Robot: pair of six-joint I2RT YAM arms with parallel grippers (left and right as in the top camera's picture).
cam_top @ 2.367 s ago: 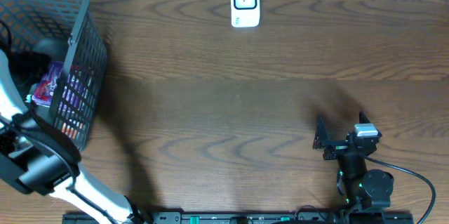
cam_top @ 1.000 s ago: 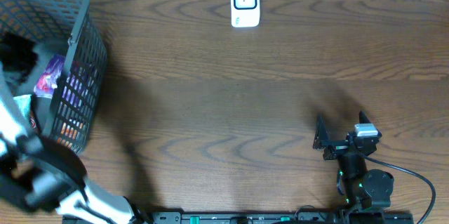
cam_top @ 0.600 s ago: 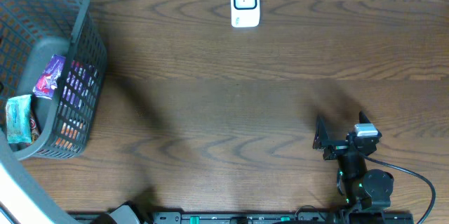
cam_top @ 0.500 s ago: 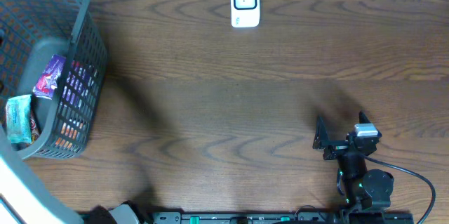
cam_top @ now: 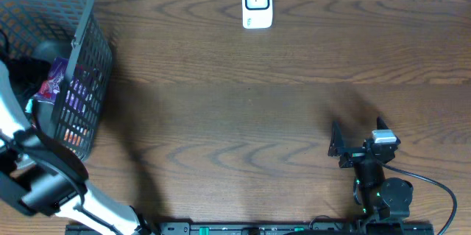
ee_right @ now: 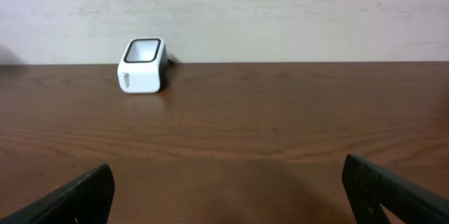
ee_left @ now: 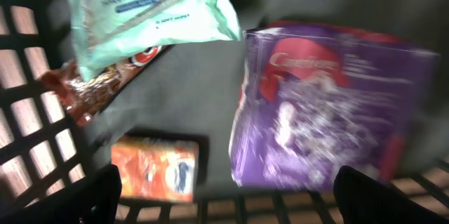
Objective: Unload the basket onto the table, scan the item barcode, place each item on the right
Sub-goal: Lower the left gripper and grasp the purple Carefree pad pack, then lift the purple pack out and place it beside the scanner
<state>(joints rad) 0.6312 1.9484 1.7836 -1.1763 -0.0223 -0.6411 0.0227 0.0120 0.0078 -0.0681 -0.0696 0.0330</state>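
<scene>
Jaws of the left gripper (ee_left: 224, 206), over the purple pouch (ee_left: 330, 112), and of the right gripper (ee_right: 228, 192) stand spread and empty. The pouch seems light, soft and slippery; pinch an edge seam.

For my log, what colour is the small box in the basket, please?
Orange box; left wrist view shows it best.

White cursive brand word starting with C on purple bag (ee_left: 330, 112), rest blurred, dark print on mint pack (ee_left: 151, 6) at far left unreadable, scanner (ee_right: 142, 66) side mark too small
</scene>
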